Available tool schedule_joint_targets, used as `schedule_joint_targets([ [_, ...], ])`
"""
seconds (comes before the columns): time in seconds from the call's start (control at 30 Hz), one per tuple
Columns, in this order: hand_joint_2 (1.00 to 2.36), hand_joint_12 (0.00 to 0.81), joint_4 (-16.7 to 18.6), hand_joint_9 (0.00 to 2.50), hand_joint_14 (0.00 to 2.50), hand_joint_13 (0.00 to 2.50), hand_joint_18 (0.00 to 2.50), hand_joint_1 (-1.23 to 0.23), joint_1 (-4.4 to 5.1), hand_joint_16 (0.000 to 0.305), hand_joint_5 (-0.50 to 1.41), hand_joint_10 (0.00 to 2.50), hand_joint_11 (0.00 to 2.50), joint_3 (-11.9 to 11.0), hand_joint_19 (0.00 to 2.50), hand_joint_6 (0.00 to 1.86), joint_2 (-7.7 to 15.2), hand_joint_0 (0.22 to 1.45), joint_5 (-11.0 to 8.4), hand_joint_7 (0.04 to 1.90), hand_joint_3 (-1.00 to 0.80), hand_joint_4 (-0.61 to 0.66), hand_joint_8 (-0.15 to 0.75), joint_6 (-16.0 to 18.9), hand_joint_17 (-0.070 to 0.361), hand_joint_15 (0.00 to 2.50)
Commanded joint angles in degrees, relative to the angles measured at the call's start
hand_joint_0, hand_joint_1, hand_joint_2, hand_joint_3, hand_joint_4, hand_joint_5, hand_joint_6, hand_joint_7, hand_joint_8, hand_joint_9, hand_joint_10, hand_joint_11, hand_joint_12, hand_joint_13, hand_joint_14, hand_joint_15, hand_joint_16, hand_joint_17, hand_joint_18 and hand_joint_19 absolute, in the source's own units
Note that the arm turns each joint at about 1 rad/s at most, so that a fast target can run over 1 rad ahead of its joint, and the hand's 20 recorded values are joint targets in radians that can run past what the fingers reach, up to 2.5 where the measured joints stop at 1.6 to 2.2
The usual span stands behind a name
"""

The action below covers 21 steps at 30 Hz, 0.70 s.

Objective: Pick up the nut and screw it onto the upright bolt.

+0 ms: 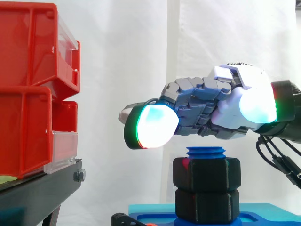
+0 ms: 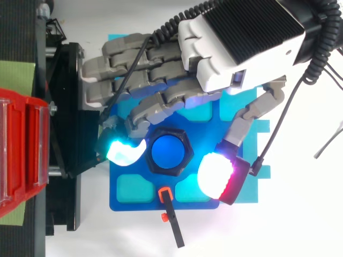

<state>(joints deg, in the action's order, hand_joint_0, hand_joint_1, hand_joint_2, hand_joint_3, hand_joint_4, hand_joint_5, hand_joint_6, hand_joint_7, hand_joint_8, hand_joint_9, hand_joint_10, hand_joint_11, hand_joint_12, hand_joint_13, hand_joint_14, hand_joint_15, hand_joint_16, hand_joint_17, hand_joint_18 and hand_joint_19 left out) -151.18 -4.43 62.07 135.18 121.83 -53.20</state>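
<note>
Black hex nut (image 1: 207, 173): seated on the upright blue bolt (image 1: 206, 151), a short run of thread left bare above its top face. Directly beneath and touching, a second black hex piece (image 1: 206, 205). Both on a blue base plate (image 2: 151, 203) with paler cyan pockets. From above: round blue bolt end ringed by the nut's hexagon, about mid-plate.

Hand (image 1: 221, 106): in from the right in the side view, from the upper right in the top view; palm down, hovering just over the bolt end with a thin gap between. Fingers loosely bent and spread, wrapped round nothing; no contact with nut or bolt made out. One fingertip pad (image 2: 124, 151), cyan-white, just left of the nut in the top view. Thumb pad (image 2: 216, 175), white with a red rim, just right of it. Side view: both glowing pads above the level of the nut's top face, not down beside its flats.

Surroundings: red bins (image 1: 28, 94) with clear front panels, stacked on a black stand (image 1: 37, 188) to the left of the plate; white curtain (image 1: 141, 56) behind. Small black bar (image 2: 174, 225) with orange marks at the plate's lower edge in the top view, reaching past it.
</note>
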Motion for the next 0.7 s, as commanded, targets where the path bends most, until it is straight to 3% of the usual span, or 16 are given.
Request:
schedule_joint_targets([
  [0.0, 1.00, 0.368, 1.0, 0.00, 0.00, 0.00, 0.00, -0.60, -0.05, 0.051, -0.28, 0.00, 0.00, 0.1, 0.00, 0.50, 0.0, 0.36, -0.37, 0.70, -0.50, 0.09, 0.214, -0.1, 0.114, 0.00],
  [0.27, 1.00, 0.355, -0.3, 0.00, 0.00, 0.00, 0.00, -0.78, -0.14, 0.051, -0.30, 0.00, 0.00, 0.1, 0.00, 0.50, 0.0, 0.37, -1.25, 0.65, -0.50, 0.06, 0.201, -2.4, 0.114, 0.00],
  [0.5, 1.00, 0.360, -0.6, 0.00, 0.00, 0.00, 0.00, -0.77, -0.23, 0.052, -0.30, 0.00, 0.00, 1.0, 0.00, 0.50, 0.1, 0.37, -1.86, 0.65, -0.50, 0.06, 0.204, -3.0, 0.116, 0.00],
  [0.67, 1.00, 0.363, 0.3, 0.00, 0.00, 0.00, 0.00, -0.76, 0.04, 0.053, -0.30, 0.00, 0.00, 3.0, 0.00, 0.50, 0.0, 0.36, -2.48, 0.65, -0.50, 0.06, 0.210, -3.0, 0.118, 0.00],
])
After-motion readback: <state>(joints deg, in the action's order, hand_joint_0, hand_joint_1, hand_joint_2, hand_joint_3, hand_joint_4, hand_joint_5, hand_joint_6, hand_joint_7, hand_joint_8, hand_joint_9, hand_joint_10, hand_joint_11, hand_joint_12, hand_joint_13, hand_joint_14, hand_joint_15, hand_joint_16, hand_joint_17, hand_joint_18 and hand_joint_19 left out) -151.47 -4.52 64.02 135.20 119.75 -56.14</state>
